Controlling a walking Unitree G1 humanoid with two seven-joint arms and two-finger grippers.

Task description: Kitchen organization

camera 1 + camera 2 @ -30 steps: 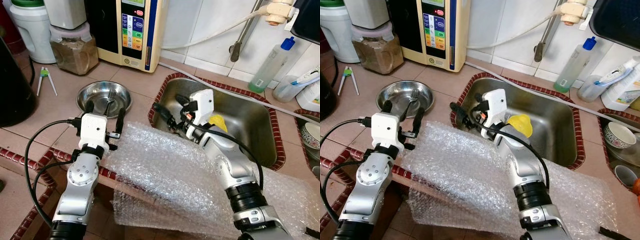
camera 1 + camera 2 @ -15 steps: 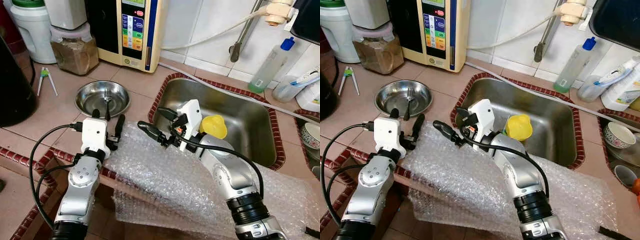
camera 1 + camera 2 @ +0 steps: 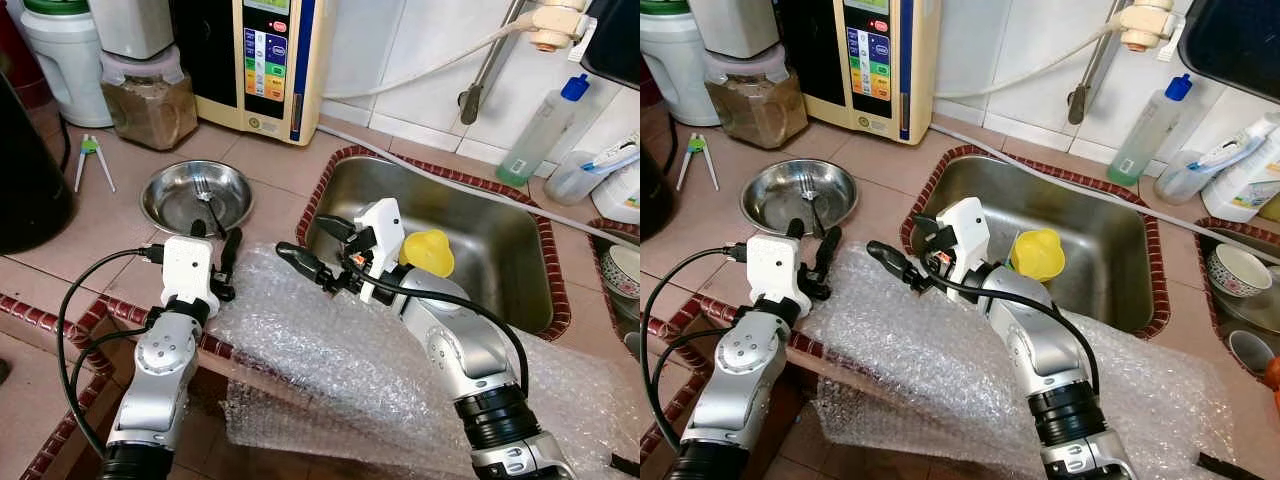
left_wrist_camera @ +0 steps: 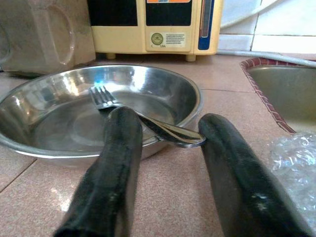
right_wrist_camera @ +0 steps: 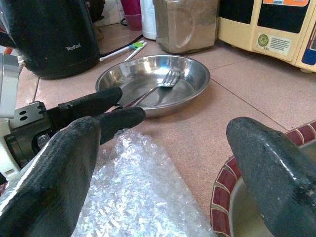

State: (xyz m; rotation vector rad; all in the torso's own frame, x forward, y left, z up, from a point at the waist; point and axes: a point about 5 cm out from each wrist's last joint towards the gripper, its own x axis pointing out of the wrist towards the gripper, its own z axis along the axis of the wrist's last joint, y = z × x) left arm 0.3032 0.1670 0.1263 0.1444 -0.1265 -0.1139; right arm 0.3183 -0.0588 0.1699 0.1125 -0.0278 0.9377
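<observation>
Reaching my wide left pincer toward the fork in the silver bowl on the counter. Next I close on its handle. My right pincer waits, wide.

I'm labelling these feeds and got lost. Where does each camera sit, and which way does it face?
Eye views: on the head, looking down at the counter, sink and bubble wrap; both arms show, left gripper and right gripper.
Left wrist view: along its open fingers toward the dish with a fork.
Right wrist view: along its open fingers toward the left gripper.
Shared: every view catches the dish.
</observation>
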